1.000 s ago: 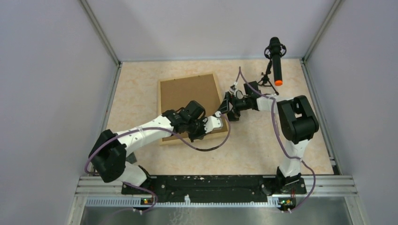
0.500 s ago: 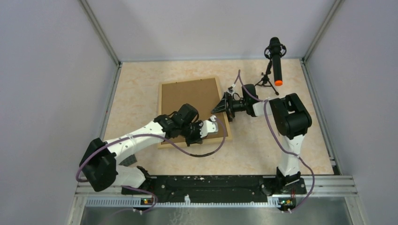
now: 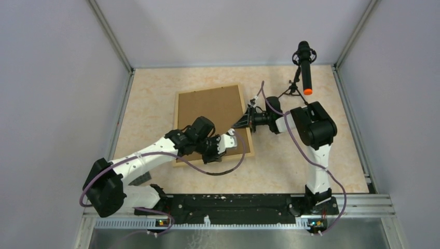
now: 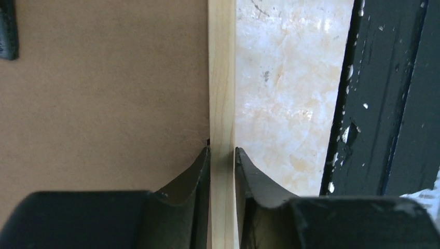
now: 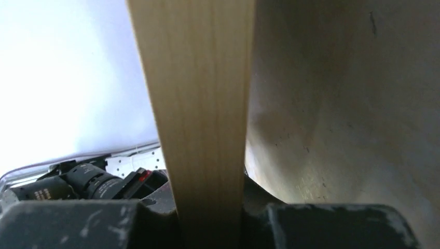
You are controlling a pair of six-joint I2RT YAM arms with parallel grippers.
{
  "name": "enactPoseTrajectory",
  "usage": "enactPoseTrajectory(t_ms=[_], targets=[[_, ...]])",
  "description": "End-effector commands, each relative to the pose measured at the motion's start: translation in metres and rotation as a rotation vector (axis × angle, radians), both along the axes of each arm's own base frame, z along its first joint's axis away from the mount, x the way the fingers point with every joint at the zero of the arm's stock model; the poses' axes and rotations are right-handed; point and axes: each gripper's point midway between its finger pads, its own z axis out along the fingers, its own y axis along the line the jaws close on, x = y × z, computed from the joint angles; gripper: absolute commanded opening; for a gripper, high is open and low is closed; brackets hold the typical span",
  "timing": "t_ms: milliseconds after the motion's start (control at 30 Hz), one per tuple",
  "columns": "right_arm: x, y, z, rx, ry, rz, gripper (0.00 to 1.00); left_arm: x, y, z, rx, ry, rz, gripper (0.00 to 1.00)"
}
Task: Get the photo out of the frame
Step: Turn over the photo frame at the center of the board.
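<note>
The frame (image 3: 242, 106) lies back side up on the table, its brown fibreboard (image 3: 210, 111) facing up. The photo is hidden beneath that board. My left gripper (image 3: 231, 141) is at the middle of the frame's near edge. In the left wrist view the light-wood rail (image 4: 221, 78) runs between the left gripper's (image 4: 222, 155) two fingers, which are opening. My right gripper (image 3: 243, 123) is on the frame's right edge. In the right wrist view the wood rail (image 5: 197, 104) fills the gap of the right gripper (image 5: 210, 210), which is shut on it.
A black microphone with an orange tip (image 3: 305, 67) stands on a small tripod at the back right. The black mounting rail (image 3: 233, 202) runs along the near edge and shows close by in the left wrist view (image 4: 384, 104). Grey walls enclose the table.
The frame has shifted toward the near edge with my left arm drawing back. My right gripper has moved onto the right rail and closed on it.
</note>
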Motion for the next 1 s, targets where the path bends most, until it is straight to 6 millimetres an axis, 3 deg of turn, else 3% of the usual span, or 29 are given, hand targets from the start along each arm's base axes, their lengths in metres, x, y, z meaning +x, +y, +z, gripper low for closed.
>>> enactPoseTrajectory(t_ms=[0,100,200,300,467,667,800,967], targets=[[0.004,0.006,0.03,-0.02,-0.085,-0.015,0.0,0.013,-0.019,0.05,-0.158,-0.027,0.029,0.39],[0.009,0.002,0.038,-0.084,-0.144,-0.023,0.0,0.017,-0.02,0.073,-0.189,0.007,0.07,0.71],[0.02,0.001,0.05,-0.16,-0.221,-0.024,0.0,0.036,-0.014,0.105,-0.236,0.028,0.161,0.85],[0.027,-0.005,0.059,-0.261,-0.27,-0.012,0.0,0.075,0.001,0.138,-0.274,0.019,0.298,0.95],[0.044,-0.02,0.091,-0.423,-0.481,0.012,0.0,0.15,0.05,0.181,-0.326,0.007,0.594,0.98],[0.068,-0.03,0.149,-0.614,-0.822,0.07,0.0,0.22,0.14,0.206,-0.481,0.074,0.999,0.99],[0.076,-0.035,0.193,-0.71,-1.018,0.069,0.0,0.251,0.201,0.215,-0.564,0.115,1.184,0.99],[0.082,-0.029,0.258,-0.801,-1.323,0.064,0.0,0.272,0.254,0.207,-0.563,0.104,1.31,0.99]])
